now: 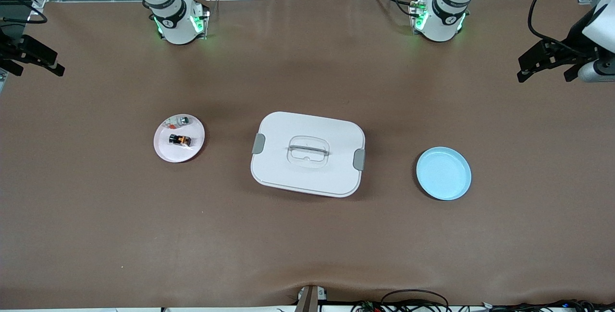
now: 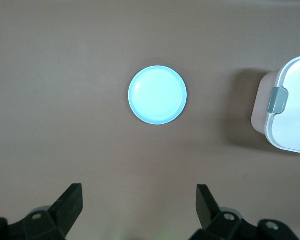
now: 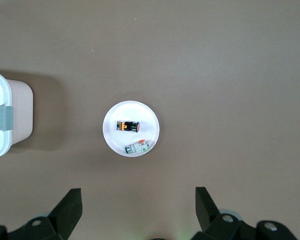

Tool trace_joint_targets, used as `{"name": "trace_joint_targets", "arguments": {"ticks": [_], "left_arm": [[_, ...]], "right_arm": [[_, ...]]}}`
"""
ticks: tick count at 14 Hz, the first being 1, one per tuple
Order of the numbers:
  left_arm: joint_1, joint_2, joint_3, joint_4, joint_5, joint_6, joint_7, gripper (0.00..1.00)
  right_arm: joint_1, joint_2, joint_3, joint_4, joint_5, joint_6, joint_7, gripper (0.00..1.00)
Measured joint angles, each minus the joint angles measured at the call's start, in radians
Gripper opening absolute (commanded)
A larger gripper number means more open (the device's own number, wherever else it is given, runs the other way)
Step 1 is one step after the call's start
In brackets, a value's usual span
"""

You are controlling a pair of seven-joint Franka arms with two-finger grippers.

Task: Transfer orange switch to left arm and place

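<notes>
The orange switch (image 1: 180,140) (image 3: 127,126), a tiny black part with orange markings, lies on a small pinkish-white plate (image 1: 163,153) (image 3: 112,137) toward the right arm's end of the table. The white box (image 1: 278,134) (image 2: 295,125) (image 3: 0,145) with grey latches stands shut in the middle of the table. My right gripper (image 1: 38,69) (image 3: 139,202) hangs open and empty high over the right arm's end, with the switch's plate below it. My left gripper (image 1: 545,74) (image 2: 140,200) hangs open and empty high over the left arm's end.
A small clear-silver part (image 1: 178,120) (image 3: 138,147) shares the plate with the switch. A light blue plate (image 1: 443,173) (image 2: 157,95) with nothing on it sits beside the box toward the left arm's end. Brown table covering spreads around all three.
</notes>
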Motion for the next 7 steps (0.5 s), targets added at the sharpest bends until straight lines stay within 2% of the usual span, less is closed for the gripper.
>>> {"name": "trace_joint_targets", "arguments": {"ticks": [7], "left_arm": [[0.0, 0.0, 0.0, 0.0, 0.0, -0.001, 0.0, 1.0]], "right_arm": [[-0.007, 0.0, -0.001, -0.002, 0.0, -0.009, 0.004, 1.0]]}}
